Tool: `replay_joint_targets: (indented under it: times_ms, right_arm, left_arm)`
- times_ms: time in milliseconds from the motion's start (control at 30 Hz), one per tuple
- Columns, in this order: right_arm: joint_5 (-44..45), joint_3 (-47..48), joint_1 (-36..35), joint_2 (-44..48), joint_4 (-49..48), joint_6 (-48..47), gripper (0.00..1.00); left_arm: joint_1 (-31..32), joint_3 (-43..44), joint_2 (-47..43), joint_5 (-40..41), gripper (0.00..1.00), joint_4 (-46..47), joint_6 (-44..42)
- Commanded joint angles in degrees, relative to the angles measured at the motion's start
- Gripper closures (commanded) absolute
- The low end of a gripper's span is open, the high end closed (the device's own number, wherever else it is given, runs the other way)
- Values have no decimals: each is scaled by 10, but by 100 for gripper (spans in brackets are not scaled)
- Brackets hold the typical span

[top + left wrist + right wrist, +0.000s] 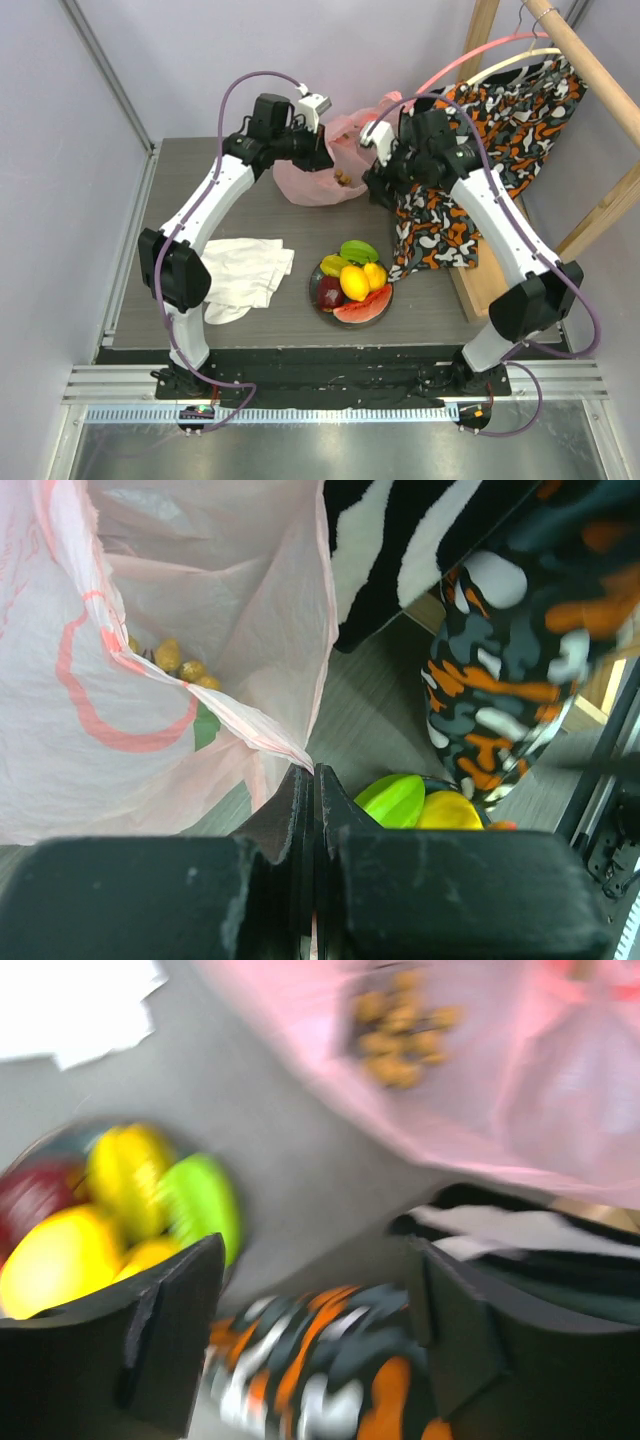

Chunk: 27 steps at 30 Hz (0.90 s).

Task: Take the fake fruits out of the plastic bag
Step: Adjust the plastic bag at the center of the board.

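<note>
The right wrist view is motion-blurred, so edges there smear. The left gripper (312,770) has its jaws pressed together on the thin rim of the plastic bag (150,680), which stretches from it across toward the right gripper (315,1255). Inside the bag only the grapes (170,658) show. The right gripper gapes wide, holding nothing, over patterned fabric (320,1360). To the fabric's left, other fake fruits (352,280) fill a plate (316,302).

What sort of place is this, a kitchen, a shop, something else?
Most likely a robotics test bench, not a kitchen: a left arm and a right arm are bolted at the near edge of a table between plain walls, with props set out, shiny toy fruits and a pink bag.
</note>
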State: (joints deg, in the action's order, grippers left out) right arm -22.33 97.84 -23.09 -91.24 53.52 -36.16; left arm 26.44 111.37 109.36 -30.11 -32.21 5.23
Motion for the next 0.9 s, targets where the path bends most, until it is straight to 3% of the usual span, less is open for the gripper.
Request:
replay_joint_targets:
  times_ms: [0,100,267,367,533,600,700,867]
  right_arm:
    - [-5,18,29,-56,-155,95,24]
    - [4,10,31,-97,-247,143,36]
    - [49,1,31,-189,-375,204,40]
    - [92,-21,35,-230,-359,167,42]
    - [106,-236,61,-89,-346,175,41]
    - [87,-274,60,-60,-352,179,39]
    - [57,-232,60,-65,-366,203,31]
    - [11,-123,59,-162,-357,244,23]
  left_arm:
    - [12,-5,-21,-22,100,-16,-29]
    - [20,-21,-36,-21,100,-27,-43]
    - [27,-55,-56,-21,100,-41,-51]
    - [27,-80,-69,2,100,-50,-65]
    - [26,-162,-113,26,100,-73,-95]
    - [26,-184,-122,22,100,-71,-95]
    - [26,-198,-124,20,100,-73,-92]
    - [26,-172,-108,22,100,-73,-91]
